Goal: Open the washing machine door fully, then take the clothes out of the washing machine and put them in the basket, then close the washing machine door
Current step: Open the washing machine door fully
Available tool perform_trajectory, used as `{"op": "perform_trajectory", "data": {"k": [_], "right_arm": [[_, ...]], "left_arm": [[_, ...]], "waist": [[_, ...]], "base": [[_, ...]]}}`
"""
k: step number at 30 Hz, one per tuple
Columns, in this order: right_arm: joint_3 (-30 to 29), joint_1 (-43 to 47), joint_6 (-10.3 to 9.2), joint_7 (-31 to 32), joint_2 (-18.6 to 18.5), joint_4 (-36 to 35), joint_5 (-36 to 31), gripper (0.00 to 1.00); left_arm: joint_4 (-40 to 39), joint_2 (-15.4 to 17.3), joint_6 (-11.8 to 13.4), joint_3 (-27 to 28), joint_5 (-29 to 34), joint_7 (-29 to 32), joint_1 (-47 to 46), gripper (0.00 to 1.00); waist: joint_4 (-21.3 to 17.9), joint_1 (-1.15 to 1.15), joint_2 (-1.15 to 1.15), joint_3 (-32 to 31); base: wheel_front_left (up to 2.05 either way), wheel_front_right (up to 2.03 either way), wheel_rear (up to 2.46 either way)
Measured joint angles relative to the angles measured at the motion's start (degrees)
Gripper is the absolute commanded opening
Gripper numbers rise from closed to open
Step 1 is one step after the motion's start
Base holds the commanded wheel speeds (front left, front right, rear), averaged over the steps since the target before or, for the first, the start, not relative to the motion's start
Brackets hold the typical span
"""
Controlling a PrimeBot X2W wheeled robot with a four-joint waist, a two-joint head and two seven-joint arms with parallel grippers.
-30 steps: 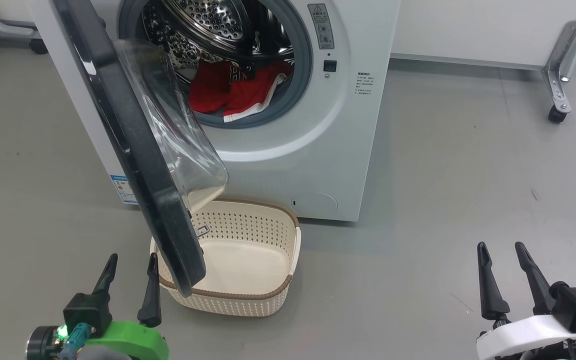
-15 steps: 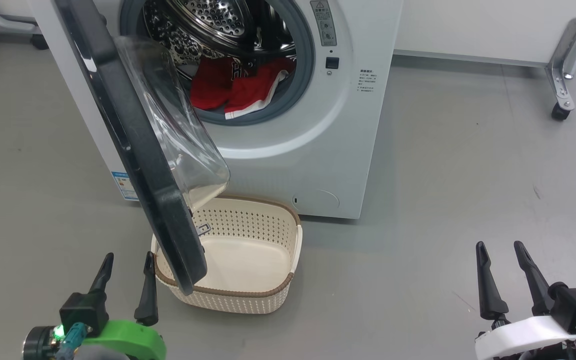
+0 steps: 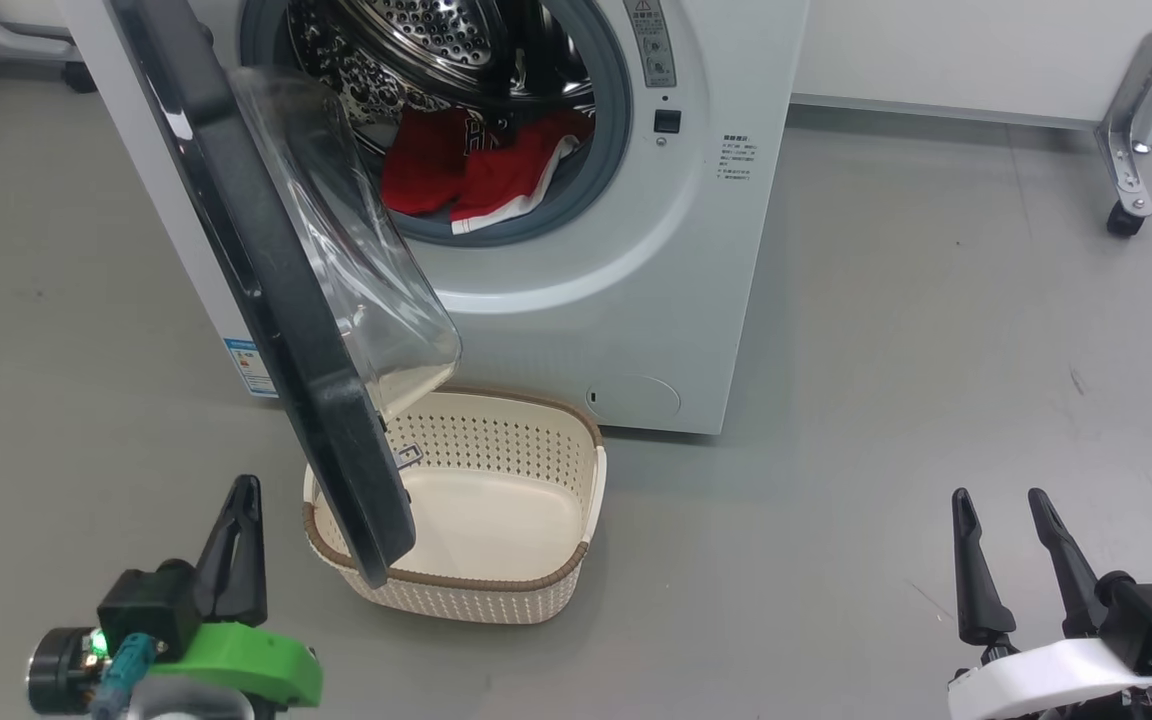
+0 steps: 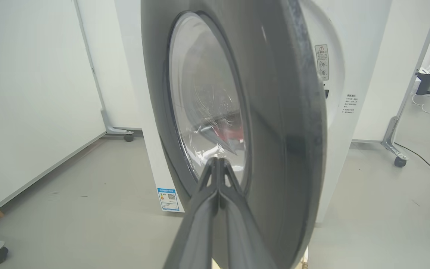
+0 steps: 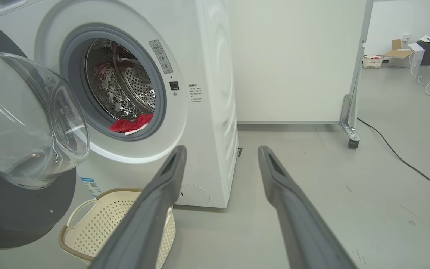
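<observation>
Half-open door [image 3: 266, 290] overhangs basket [image 3: 476, 600] (left side); drum [image 3: 436, 40] reachable from right.

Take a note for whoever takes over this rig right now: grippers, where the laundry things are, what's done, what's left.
Left gripper: shut, empty, low beside the outer face of the round, glossy black-rimmed door.
Right gripper: open, empty, off to the right.
Big white front-loading washing machine: door partly open, its lower edge over the small cream perforated plastic basket, which is empty.
Bright red jerseys with white trim: in the steel drum.
Done: door partly opened.
Left: swing it fully open, move jerseys to basket, close door.
</observation>
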Motion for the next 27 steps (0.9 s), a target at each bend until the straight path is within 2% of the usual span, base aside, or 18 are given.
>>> {"op": "perform_trajectory", "data": {"k": [15,22,27], "right_arm": [[-0.8,0.0,1.51,0.0,1.0,0.1,-1.6,1.00],[-1.2,0.0,2.01,0.0,1.5,0.4,-1.8,1.00],[-1.4,0.0,2.19,0.0,2.1,0.4,-2.2,1.00]], "left_arm": [[-11.1,0.6,-0.6,2.9,1.3,-0.1,-8.6,0.00],[-14.8,1.7,-1.7,2.0,3.0,-0.3,-14.1,0.00],[-15.1,1.5,-3.0,-1.5,4.0,-0.2,-15.4,0.00]], "waist": [[0.2,0.00,0.00,-0.4],[0.0,0.00,0.00,-0.6],[-0.4,0.00,0.00,-0.6]], "base": [[0.00,0.00,0.00],[0.00,0.00,0.00],[0.00,0.00,0.00]]}}
